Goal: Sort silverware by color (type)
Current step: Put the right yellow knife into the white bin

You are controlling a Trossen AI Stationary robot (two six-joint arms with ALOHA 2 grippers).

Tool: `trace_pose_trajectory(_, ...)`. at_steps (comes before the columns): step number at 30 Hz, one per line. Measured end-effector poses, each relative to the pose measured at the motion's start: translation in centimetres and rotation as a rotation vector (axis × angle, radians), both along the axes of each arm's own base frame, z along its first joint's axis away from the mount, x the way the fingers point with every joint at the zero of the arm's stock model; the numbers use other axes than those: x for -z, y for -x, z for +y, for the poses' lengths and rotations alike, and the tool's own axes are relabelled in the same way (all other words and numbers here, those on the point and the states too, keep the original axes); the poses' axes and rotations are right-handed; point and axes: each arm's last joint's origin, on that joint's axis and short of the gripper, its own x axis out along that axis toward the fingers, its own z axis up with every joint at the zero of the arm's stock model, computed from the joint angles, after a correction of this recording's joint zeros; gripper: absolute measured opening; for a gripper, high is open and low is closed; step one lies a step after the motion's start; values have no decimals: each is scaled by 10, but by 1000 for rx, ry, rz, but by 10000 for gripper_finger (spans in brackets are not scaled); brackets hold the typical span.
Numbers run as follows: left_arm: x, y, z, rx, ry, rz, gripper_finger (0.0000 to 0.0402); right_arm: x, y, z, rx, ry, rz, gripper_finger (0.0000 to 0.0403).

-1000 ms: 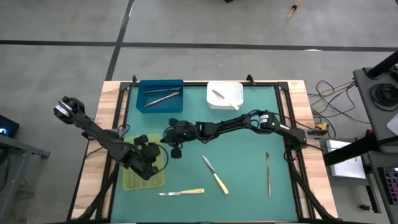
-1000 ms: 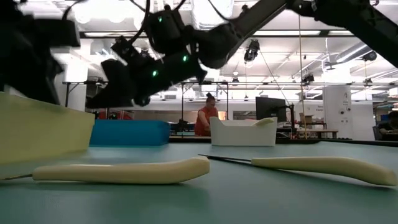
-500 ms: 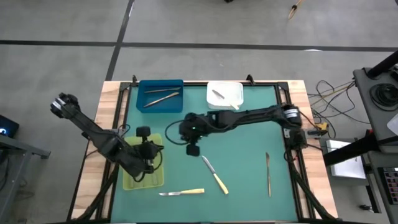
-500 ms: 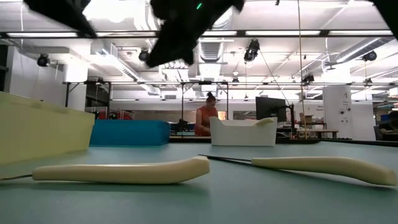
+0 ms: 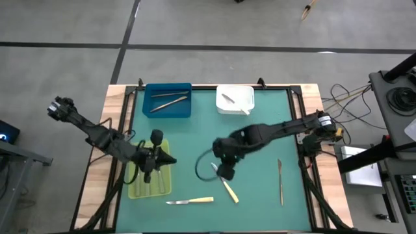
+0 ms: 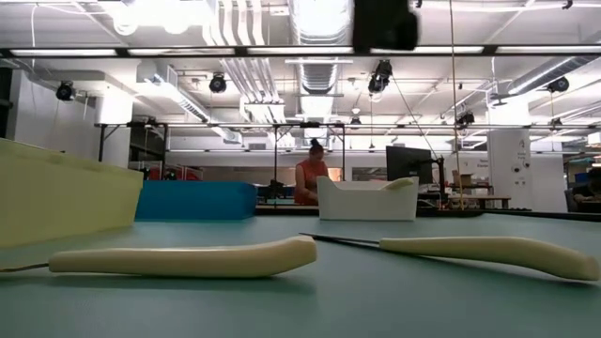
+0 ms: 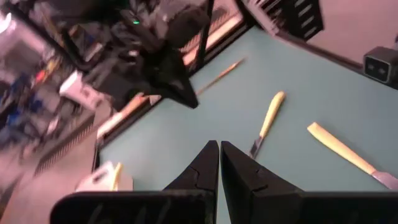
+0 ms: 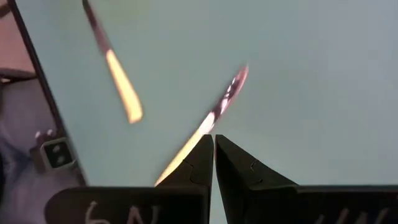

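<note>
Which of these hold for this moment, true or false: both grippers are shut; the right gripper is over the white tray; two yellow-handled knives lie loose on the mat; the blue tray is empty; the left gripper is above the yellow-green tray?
1. Both grippers are shut. True: the left gripper and the right gripper both have their fingers together, holding nothing.
2. The right gripper is over the white tray. False: it is over the green mat, above the blade end of a yellow-handled knife; the white tray is at the far edge.
3. Two yellow-handled knives lie loose on the mat. True: that one and another near the front.
4. The blue tray is empty. False: the blue tray holds bronze-brown utensils.
5. The left gripper is above the yellow-green tray. True.
</note>
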Motion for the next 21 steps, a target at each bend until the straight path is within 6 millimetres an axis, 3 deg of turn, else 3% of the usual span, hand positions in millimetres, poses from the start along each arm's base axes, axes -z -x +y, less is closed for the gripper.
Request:
trace_pose_trajectory(5,7,-6,25,73,-8,-89,0,9,13,35,76,-57,89,9)
trace_pose_trajectory(9,11,-13,49,23,-16,-164,0,24,22,55,180,-99,154,9)
trace_pose_trajectory(14,6,-19,74,-75,-28,-238,0,47,30,66,369,-99,219,9)
trace_pose_trajectory(21,-3,-24,96,-186,-39,-264,0,56,28,73,501,-142,176,13)
